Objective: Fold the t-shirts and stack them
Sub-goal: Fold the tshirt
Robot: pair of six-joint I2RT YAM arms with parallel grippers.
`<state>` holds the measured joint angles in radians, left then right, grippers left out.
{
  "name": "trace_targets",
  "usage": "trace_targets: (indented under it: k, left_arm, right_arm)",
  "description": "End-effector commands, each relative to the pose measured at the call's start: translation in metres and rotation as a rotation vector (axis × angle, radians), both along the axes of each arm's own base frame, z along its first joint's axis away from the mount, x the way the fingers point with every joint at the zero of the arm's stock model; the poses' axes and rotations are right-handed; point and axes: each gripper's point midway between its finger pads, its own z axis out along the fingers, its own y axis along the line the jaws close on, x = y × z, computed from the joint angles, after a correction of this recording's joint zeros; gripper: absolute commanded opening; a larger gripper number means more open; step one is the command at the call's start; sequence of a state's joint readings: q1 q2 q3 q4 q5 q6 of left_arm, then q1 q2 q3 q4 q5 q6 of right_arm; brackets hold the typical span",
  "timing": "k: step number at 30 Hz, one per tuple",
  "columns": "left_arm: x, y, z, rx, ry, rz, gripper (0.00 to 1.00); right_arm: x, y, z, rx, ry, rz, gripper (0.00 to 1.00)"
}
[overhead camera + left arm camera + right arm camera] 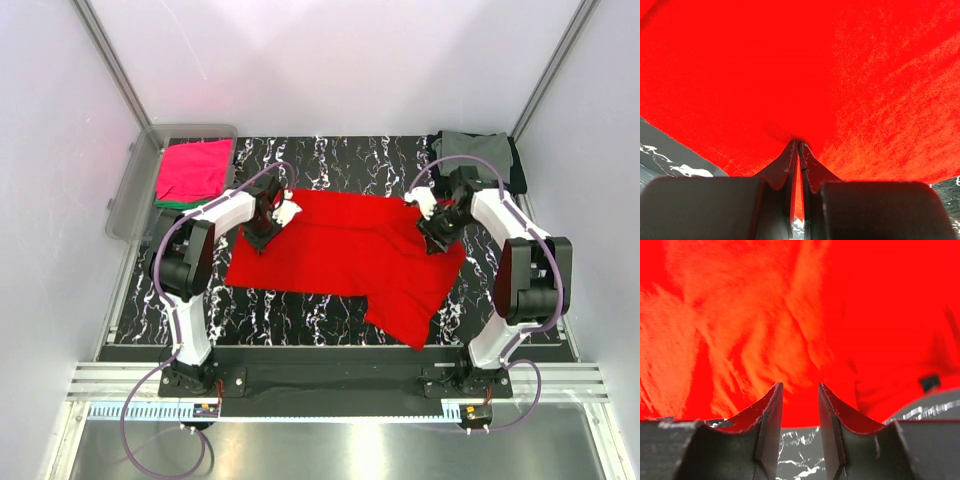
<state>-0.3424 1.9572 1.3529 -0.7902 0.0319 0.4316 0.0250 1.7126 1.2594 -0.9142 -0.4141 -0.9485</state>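
at the upper left of the top view, a clear plastic bin (pixel 128 200), standing at the left edge of the black marbled table (pixel 330 160). inside the bin, a folded magenta-pink t-shirt (pixel 195 168), lying on top of a green t-shirt (pixel 172 204), the green showing only as a thin edge on the lower side.

just to the right of the bin, the left gripper (pixel 268 225), set down on the left end of the red t-shirt (pixel 340 255). in the left wrist view, fingers (pixel 790 160) pressed together, pinching a thin fold of the red cloth, drawn up into a small peak at the tips.

in the middle of the table, the red t-shirt spread flat and wide, with one part reaching down toward the lower right of the frame.

at the upper right corner of the red cloth, the right gripper (pixel 437 225). in the right wrist view, fingers (pixel 767 415) spread apart, with marbled table visible through the gap and red cloth just beyond the tips. cannot tell whether touching the cloth.

at the upper right of the top view, a folded grey t-shirt (pixel 470 148) resting on a black t-shirt (pixel 517 172), directly on the table, apart from the red one.
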Motion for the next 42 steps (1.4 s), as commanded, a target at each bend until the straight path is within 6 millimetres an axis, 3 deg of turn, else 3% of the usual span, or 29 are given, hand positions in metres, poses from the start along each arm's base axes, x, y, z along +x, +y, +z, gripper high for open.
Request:
trace_targets:
  k: [1,6,13,23,32,42]
  left_arm:
    - [0.004,-0.009,-0.002,-0.050,0.003,0.025,0.09]
    - [0.005,-0.007,-0.002,-0.036,-0.002,0.023,0.09]
    - [0.001,-0.003,-0.005,-0.022,0.004,0.022,0.09]
    - [0.004,-0.004,-0.003,-0.025,-0.003,0.022,0.10]
    - [0.004,-0.004,-0.002,-0.023,-0.006,0.022,0.10]
    - [-0.001,0.001,-0.008,-0.002,0.002,0.014,0.09]
  right_arm:
    - [-0.007,0.017,-0.007,0.007,0.010,0.098,0.41]
    - [-0.004,0.005,-0.030,-0.083,0.028,0.095,0.41]
    - [0.000,-0.012,-0.045,-0.174,-0.002,0.097,0.41]
    - [0.011,-0.022,-0.055,-0.225,-0.019,0.051,0.41]
    - [0.009,-0.030,-0.067,-0.267,-0.001,0.035,0.38]
    - [0.011,-0.040,-0.061,-0.275,-0.023,-0.001,0.35]
